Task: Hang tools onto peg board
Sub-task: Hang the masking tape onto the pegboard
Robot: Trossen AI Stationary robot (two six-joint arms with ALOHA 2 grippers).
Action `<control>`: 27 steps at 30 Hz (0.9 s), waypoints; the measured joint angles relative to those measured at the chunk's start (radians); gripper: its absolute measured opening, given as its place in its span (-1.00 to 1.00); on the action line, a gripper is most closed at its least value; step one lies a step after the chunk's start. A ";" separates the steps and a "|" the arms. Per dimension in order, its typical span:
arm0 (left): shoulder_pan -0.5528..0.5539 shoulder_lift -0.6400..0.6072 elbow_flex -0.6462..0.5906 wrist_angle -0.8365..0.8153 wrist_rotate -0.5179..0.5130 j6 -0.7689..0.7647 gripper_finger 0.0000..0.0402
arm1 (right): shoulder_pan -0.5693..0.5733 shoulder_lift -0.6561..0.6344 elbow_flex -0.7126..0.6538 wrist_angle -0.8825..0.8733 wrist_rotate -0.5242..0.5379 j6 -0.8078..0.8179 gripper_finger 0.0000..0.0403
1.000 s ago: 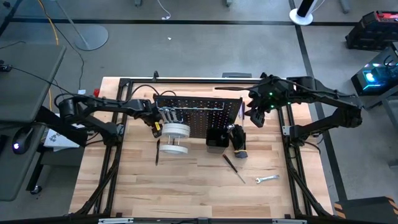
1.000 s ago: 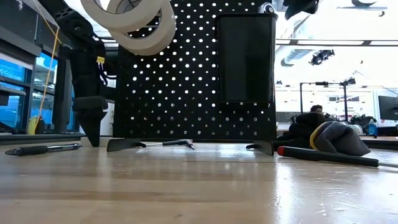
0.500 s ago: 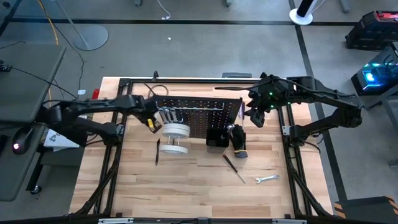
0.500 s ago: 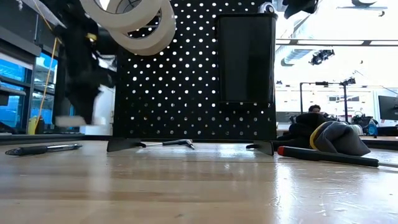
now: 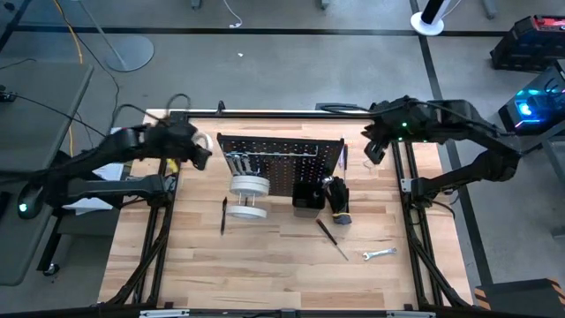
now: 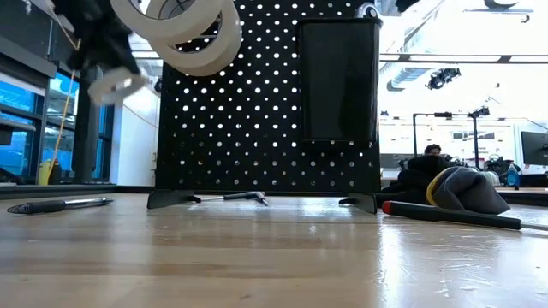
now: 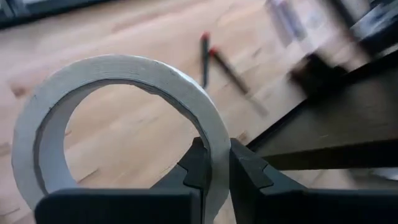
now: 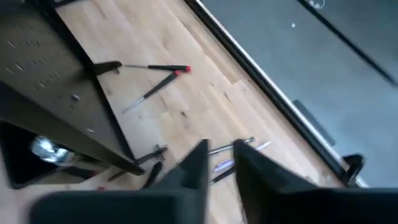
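Note:
My left gripper (image 5: 192,150) is raised left of the peg board (image 5: 282,163), shut on a white tape roll (image 5: 202,140) that also shows in the low view (image 6: 116,84). Two more white tape rolls (image 5: 250,185) hang on pegs at the board's left (image 6: 184,30). A small black bin (image 5: 307,196) hangs on its right. My right gripper (image 5: 375,150) hovers above the board's far right corner. In the right wrist view its fingers (image 8: 221,168) stand close together with nothing between them. My left gripper pinches the tape roll's ring wall (image 7: 214,146), one finger (image 7: 198,167) inside the ring and the other (image 7: 245,169) outside. The fingers slant down from the table's left. The roll sticks out beyond the fingertips, tilted and lifted clear of the table.
A black glove bundle (image 5: 337,199), a slim screwdriver (image 5: 332,237) and a silver wrench (image 5: 380,254) lie in front of the board at the right. A dark pen-like tool (image 5: 224,215) lies at the left. Red-tipped screwdrivers (image 8: 152,68) and metal rods (image 8: 233,148) lie behind the board.
My left gripper was down at the table beside the board's left end. It has taken hold of a tape roll and risen almost straight up, rolling. The roll is now lifted clear. My right gripper has shifted slightly up and right.

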 joint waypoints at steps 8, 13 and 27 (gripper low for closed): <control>0.000 -0.088 0.218 0.033 0.003 0.005 -0.86 | 0.159 0.008 0.029 -0.076 0.065 0.158 -0.99; 0.000 -0.106 0.330 0.355 0.150 0.049 -0.86 | 0.256 0.009 0.029 -0.105 0.151 0.253 -1.00; -0.207 -0.029 0.344 0.762 0.938 -0.506 -0.86 | 0.413 0.014 0.029 -0.022 0.164 0.523 -1.00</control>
